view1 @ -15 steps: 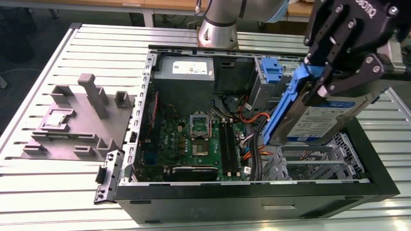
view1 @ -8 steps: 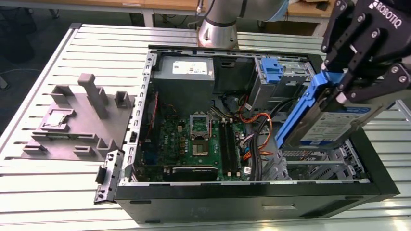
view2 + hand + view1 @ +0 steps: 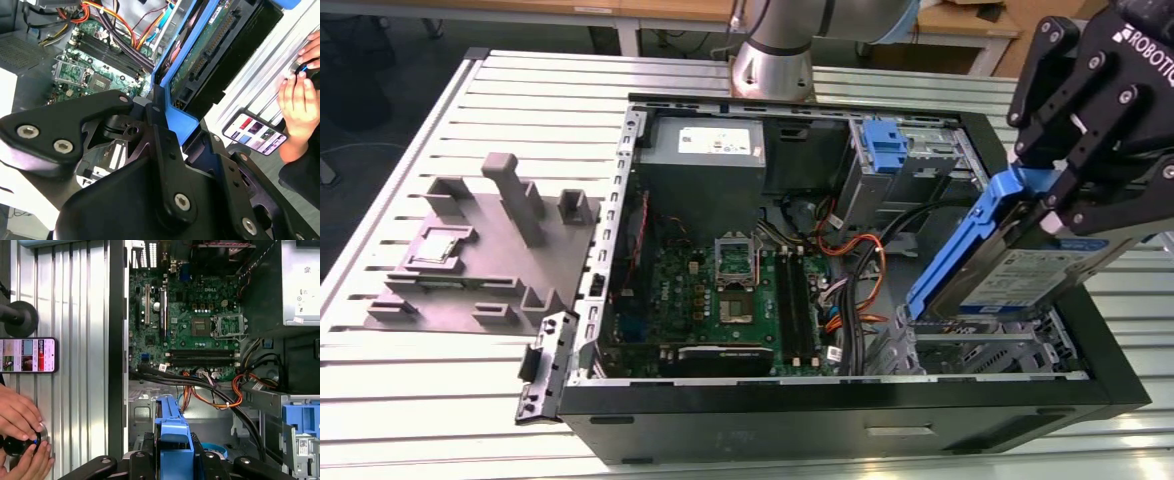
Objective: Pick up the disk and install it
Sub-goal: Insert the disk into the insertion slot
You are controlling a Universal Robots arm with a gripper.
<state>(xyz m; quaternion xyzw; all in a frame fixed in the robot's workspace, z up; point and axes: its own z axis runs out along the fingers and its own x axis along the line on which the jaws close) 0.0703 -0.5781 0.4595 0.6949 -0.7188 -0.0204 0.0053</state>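
Observation:
The disk (image 3: 1034, 272), a silver drive with a white-and-blue label in a blue plastic carrier, hangs tilted above the open computer case's side at the exterior view's right. My black gripper (image 3: 1070, 205) is shut on its upper end. The drive's lower end points down toward the metal drive cage (image 3: 981, 350) in the case's near corner. In the second wrist view the disk (image 3: 207, 47) shows its underside and connector edge, with the fingers (image 3: 162, 145) clamped on the blue carrier. In the first wrist view the blue carrier (image 3: 172, 437) juts out over the case floor.
The open computer case (image 3: 854, 410) holds a motherboard (image 3: 734, 290), a grey power supply (image 3: 700, 145), orange and black cables (image 3: 867, 270) and a bare blue bracket (image 3: 886, 140). A grey fixture (image 3: 480, 250) lies beside the case. A person's hands (image 3: 20, 440) and a phone (image 3: 27, 355) rest on the slatted table.

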